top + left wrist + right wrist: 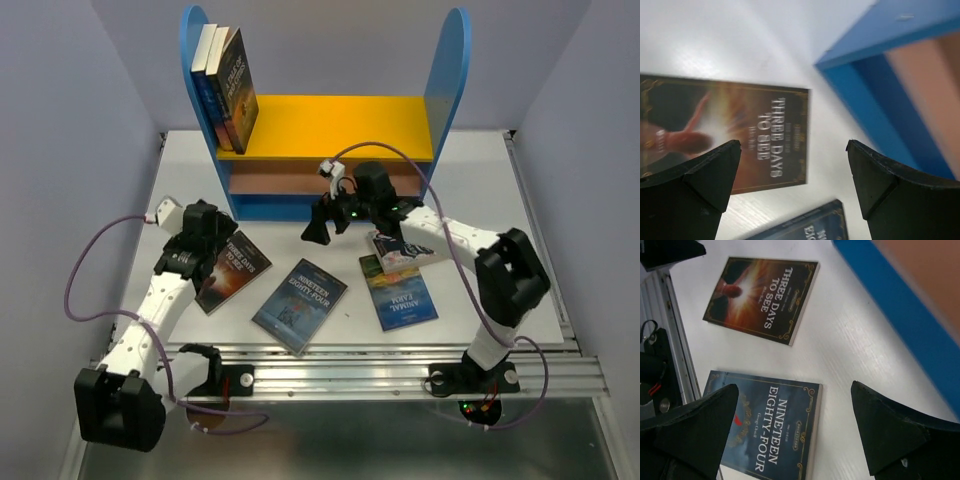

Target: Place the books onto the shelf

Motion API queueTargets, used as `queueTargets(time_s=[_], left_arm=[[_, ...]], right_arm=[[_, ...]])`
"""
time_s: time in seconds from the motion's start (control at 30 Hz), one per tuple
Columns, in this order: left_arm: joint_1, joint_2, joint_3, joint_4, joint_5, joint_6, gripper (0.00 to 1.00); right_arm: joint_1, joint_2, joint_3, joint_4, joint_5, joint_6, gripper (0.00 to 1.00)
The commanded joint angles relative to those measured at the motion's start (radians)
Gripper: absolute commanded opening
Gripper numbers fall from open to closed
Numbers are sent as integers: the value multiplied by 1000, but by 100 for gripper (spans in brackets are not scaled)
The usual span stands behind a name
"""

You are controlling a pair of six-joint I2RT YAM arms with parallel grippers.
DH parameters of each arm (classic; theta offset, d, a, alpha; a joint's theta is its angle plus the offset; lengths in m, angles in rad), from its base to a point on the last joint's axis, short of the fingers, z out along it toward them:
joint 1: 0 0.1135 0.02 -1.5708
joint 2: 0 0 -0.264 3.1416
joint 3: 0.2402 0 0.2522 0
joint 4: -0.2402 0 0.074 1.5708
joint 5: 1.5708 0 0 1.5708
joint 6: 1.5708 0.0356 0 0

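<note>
Nearest the arm bases, four of the books are lying flat and cover-up on the table (pixel 480 180), well apart from the shelf (pixel 330 125). Nineteen Eighty-Four (pixel 300 305) is sitting in the middle, its long axis running diagonally from near-left to far-right. To the right, the teal book (pixel 405 298) is pointing roughly near to far, and a pinkish book (pixel 393 256) appears to be overlapping its far end, partly hidden under the right arm.

On the left, Three Days to See (pixel 740 140) is lying at a similar diagonal to Nineteen Eighty-Four. The left gripper (pixel 792 150) is moving fast, well above the book, with its jaws wide apart and nothing between them, probably lining up to pinch a short edge, since a flat thin book is offering no other hold.

Further out, the right gripper (pixel 794 387) is hanging near the shelf's blue base, fingers spread and empty, looking down over the two left-hand titles.

Farthest back, two books (pixel 228 88) are standing on the yellow upper board (pixel 340 125), long axes near vertical and tops tipping left against the left side panel (pixel 192 60); they are likely leaning because nothing is bracing their right side
</note>
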Motion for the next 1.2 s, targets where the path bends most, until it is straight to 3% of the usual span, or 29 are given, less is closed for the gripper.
queueTargets(time_s=[0.0, 0.27, 0.47, 0.6, 0.8, 0.93, 1.07, 1.17], left_arm=[[160, 27, -106, -22, 70, -132, 99], [346, 188, -104, -5, 13, -174, 99], [398, 364, -86, -73, -36, -192, 99], [398, 461, -107, -4, 50, -165, 99], [398, 486, -132, 30, 96, -160, 99], [400, 459, -167, 51, 111, -160, 99], [398, 444, -196, 59, 117, -161, 99], [396, 432, -212, 68, 125, -161, 99]], right_arm=[[138, 163, 166, 67, 155, 121, 100], [245, 474, 456, -5, 348, 235, 100], [303, 586, 521, -62, 411, 290, 100], [303, 642, 576, -112, 354, 353, 100], [314, 658, 595, -106, 204, 396, 100], [314, 632, 595, -44, 70, 459, 100], [314, 581, 573, 47, 38, 502, 100], [314, 555, 558, 91, 27, 543, 93]])
